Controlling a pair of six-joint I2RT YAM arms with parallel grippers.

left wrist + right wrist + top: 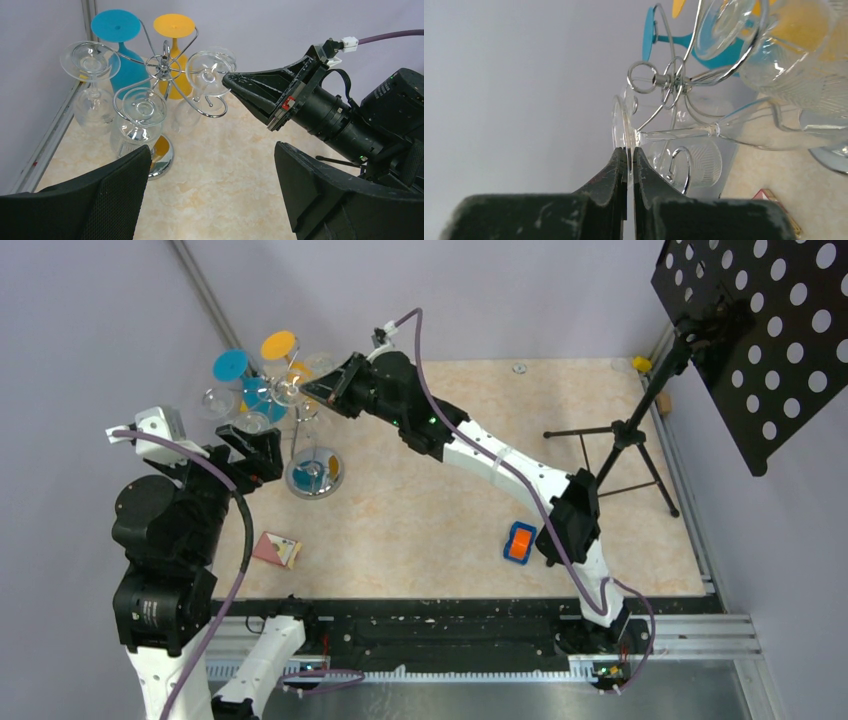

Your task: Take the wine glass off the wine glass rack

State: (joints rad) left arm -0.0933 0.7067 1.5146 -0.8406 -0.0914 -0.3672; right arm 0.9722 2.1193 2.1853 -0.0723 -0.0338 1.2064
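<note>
R gripper [627,150]: jaws shut tight on the rim of the foot [620,117] of a clear glass [684,131]. The thin disc sits edge-on betw. the pads [616,165], w/ nothing else in the grip. Glass hangs upside down on the rack [162,62], its foot up top in one wire curl on the side facing the R arm, stem leading down to the bowl. In the L wrist view the gripper tip meets that foot's outer edge, abt level w/ the rack's hub. Glass not yet off. Exact wire contact is hard to read thru the clear glass.

L gripper [255,445]: jaws wide apart, holding nothing, hovering near the rack on its left side, not touching it.

Other curls carry a blue glass [115,25], an orange glass [173,25] and 3 clear ones, left [92,57], front and back right, all close to the gripped one.

Step, my read: grip made, pull-out abt to start. Next move calls for sliding the foot out thru the open mouth of the curl, stem following the gap and foot kept level so it doesn't snag wire. Go slow: a rim pinch gives little hold & the bowl's weight will lever on it. The rack may tip or drag w/ the pull, and the L gripper sits too high to steady the chrome base [162,155]. Neighbour bowls are close, so clinks are likely.
</note>
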